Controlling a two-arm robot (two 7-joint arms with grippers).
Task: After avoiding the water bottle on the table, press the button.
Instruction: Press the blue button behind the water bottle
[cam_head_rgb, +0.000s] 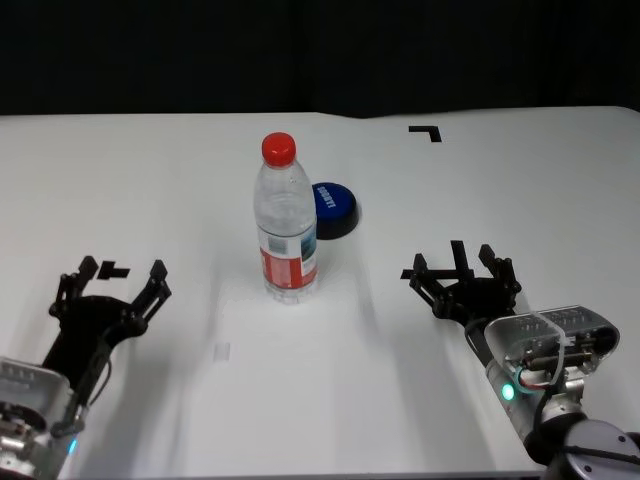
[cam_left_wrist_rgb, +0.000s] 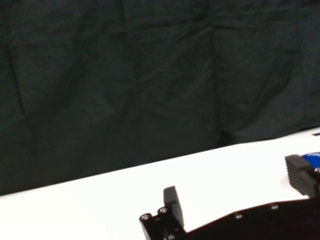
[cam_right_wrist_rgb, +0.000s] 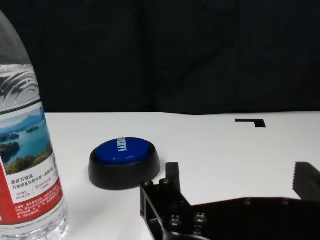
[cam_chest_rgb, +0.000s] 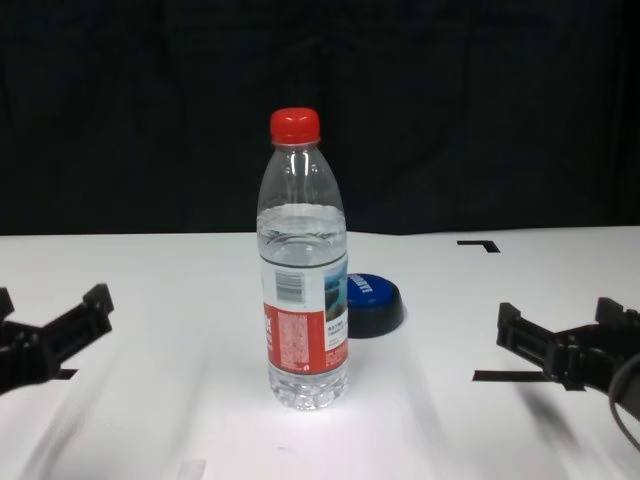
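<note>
Head view: both grippers, left (cam_head_rgb: 112, 280) and right (cam_head_rgb: 462, 262), hover with fingers spread wide, holding nothing. The clear ribbed bottle (cam_head_rgb: 286, 218) stands mid-table (cam_head_rgb: 150, 180); the button (cam_head_rgb: 335, 209) sits at its 1 o'clock.

Right wrist view shows the bottle's lake picture and the button's (cam_right_wrist_rgb: 125, 162) glossy blue dome.

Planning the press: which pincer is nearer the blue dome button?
Right. The right pincer sits right of the low blue dome button, unobstructed; the left pincer is farther, beyond the clear red-capped water bottle.
</note>
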